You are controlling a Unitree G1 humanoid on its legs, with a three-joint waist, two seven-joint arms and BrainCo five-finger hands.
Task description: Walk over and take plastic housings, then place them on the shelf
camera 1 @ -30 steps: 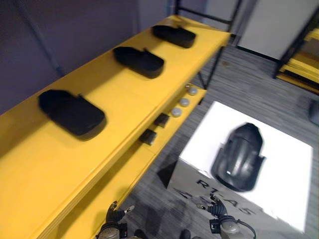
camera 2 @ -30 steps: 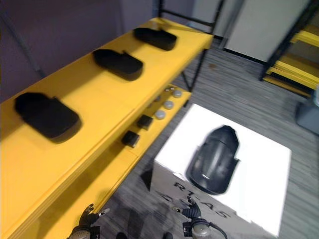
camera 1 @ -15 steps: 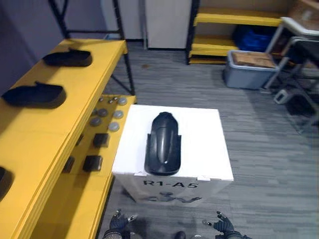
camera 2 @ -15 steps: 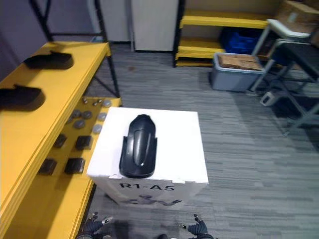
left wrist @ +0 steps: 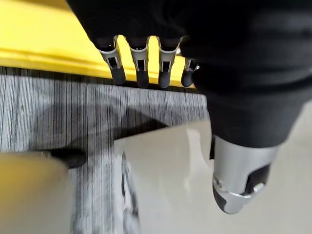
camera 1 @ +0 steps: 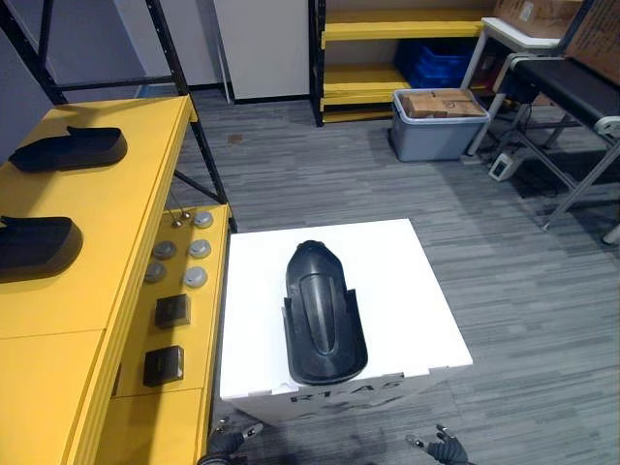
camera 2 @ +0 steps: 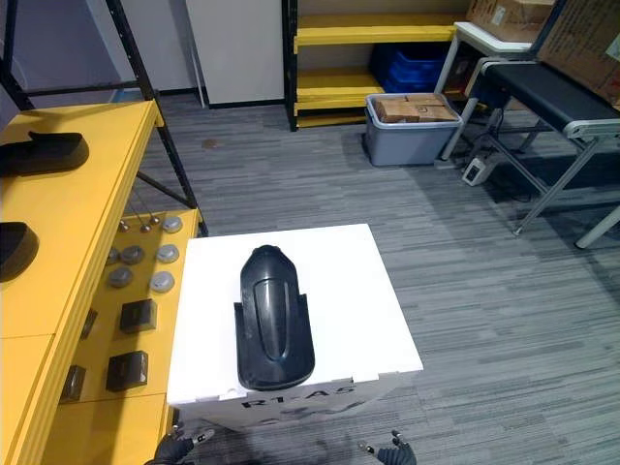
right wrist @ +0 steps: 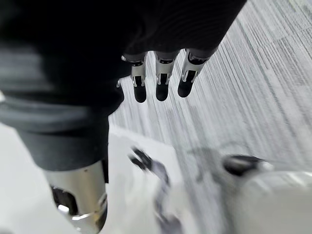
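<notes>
A black plastic housing (camera 1: 322, 323) lies lengthwise on top of a white box (camera 1: 417, 310) straight ahead of me. Two more black housings (camera 1: 68, 147) (camera 1: 37, 245) rest on the yellow shelf top (camera 1: 107, 281) at the left. My left hand (camera 1: 227, 443) shows at the bottom edge, below the box's left corner, fingers straight and holding nothing. My right hand (camera 1: 447, 449) hangs at the bottom edge below the box's right corner, open and holding nothing. In the wrist views the left hand (left wrist: 141, 63) and the right hand (right wrist: 161, 78) have their fingers spread above the grey floor.
A lower yellow shelf level (camera 1: 184, 334) beside the box carries several grey discs (camera 1: 198, 249) and small black blocks (camera 1: 171, 310). Farther back stand a grey bin (camera 1: 441, 121), a yellow rack (camera 1: 387, 29) and a black bench (camera 1: 572, 92). Grey floor lies to the right.
The camera has swung right and moved closer: the box and its housing now sit centred and nearer, and the shelf has slid to the left edge. Both hands stay low and open.
</notes>
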